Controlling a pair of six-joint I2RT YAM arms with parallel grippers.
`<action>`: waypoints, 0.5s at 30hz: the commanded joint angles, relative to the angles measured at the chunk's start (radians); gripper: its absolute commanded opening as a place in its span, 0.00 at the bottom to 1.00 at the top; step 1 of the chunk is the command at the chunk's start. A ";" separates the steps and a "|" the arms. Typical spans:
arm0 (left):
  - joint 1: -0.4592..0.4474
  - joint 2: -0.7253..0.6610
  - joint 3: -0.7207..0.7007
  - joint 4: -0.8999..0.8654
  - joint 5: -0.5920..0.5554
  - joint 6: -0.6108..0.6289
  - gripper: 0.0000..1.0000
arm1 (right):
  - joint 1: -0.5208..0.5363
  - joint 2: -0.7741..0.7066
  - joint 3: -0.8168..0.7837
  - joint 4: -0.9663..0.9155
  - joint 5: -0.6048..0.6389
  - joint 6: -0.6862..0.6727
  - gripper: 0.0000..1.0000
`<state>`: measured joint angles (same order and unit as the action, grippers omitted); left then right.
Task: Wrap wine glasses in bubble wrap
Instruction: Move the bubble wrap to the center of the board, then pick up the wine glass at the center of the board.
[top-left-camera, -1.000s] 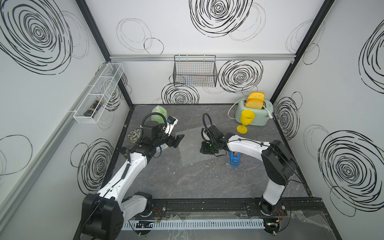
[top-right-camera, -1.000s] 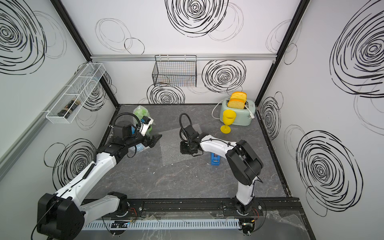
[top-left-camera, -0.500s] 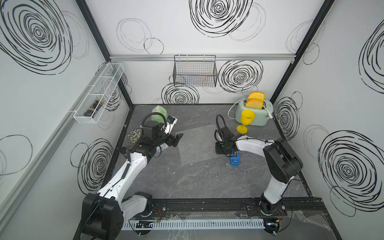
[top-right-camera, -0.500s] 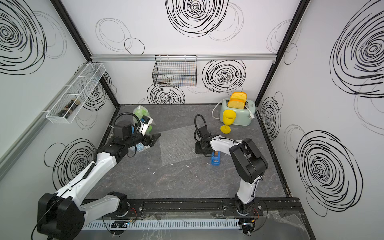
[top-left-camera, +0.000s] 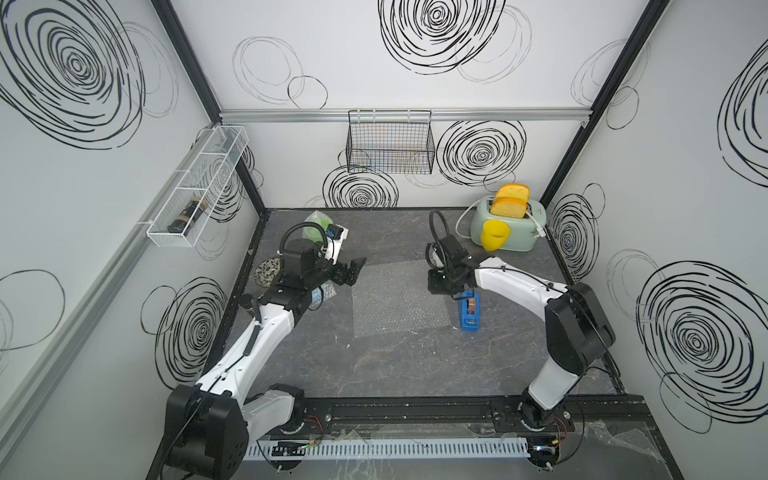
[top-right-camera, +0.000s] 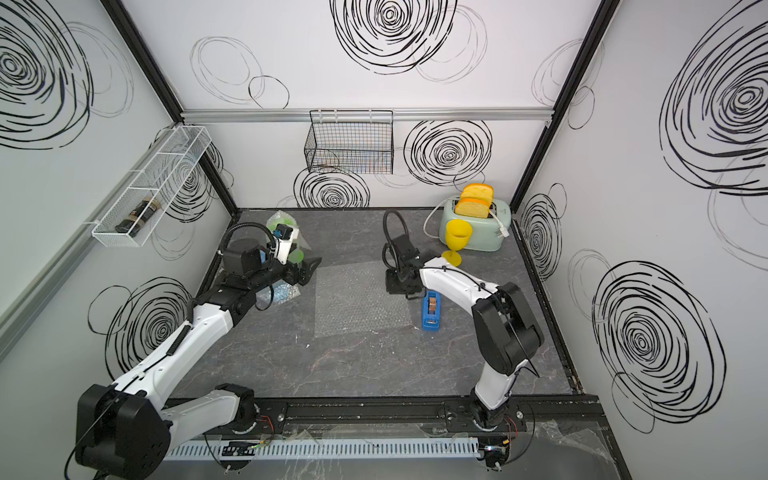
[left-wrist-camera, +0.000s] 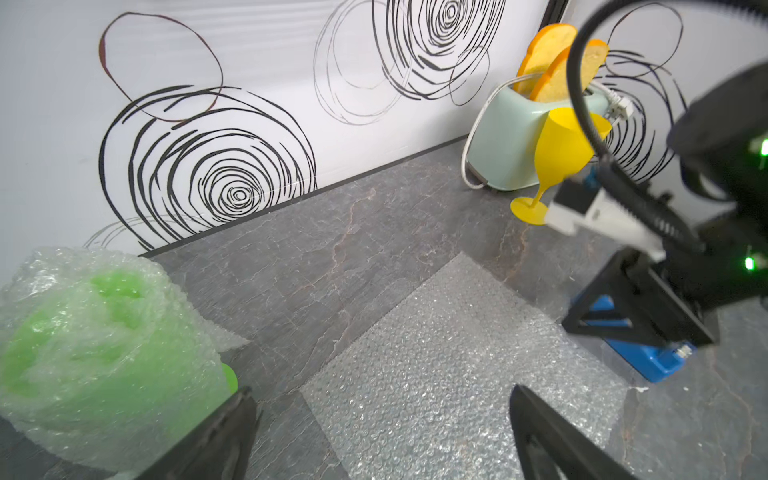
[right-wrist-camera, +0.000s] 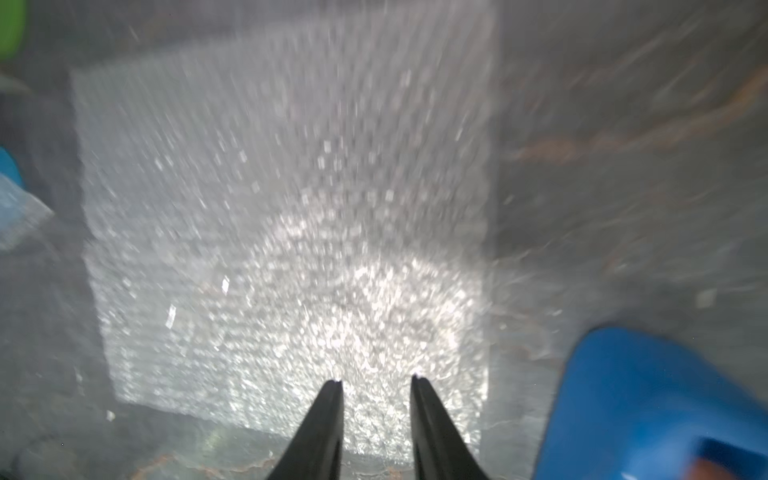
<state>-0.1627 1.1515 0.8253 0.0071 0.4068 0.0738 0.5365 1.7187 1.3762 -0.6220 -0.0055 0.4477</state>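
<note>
A flat sheet of bubble wrap lies mid-table. The yellow wine glass stands bare and upright by the toaster. At the back left stands the green wine glass, wrapped in bubble wrap. A wrapped blue wine glass lies partly under my left arm. My left gripper hangs wide open over the sheet's left edge. At the sheet's right edge my right gripper is open and empty.
A blue tape dispenser sits just right of the sheet, close to my right gripper. A mint toaster with bread stands back right. A round patterned disc lies at the left wall.
My right gripper has slid right across the sheet to its right edge beside the tape dispenser, and its jaws have parted. The left arm has not moved.
</note>
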 joint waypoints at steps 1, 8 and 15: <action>0.024 -0.014 0.042 -0.006 0.123 -0.042 0.97 | -0.092 0.018 0.198 -0.210 0.157 -0.161 0.44; 0.008 -0.017 0.030 -0.080 0.178 0.013 0.97 | -0.273 0.145 0.445 -0.280 0.198 -0.272 0.53; -0.014 -0.007 0.019 -0.079 0.213 0.029 0.97 | -0.347 0.262 0.549 -0.313 0.159 -0.271 0.54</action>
<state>-0.1684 1.1500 0.8303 -0.0685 0.5720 0.0853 0.1928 1.9594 1.8877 -0.8585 0.1642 0.2031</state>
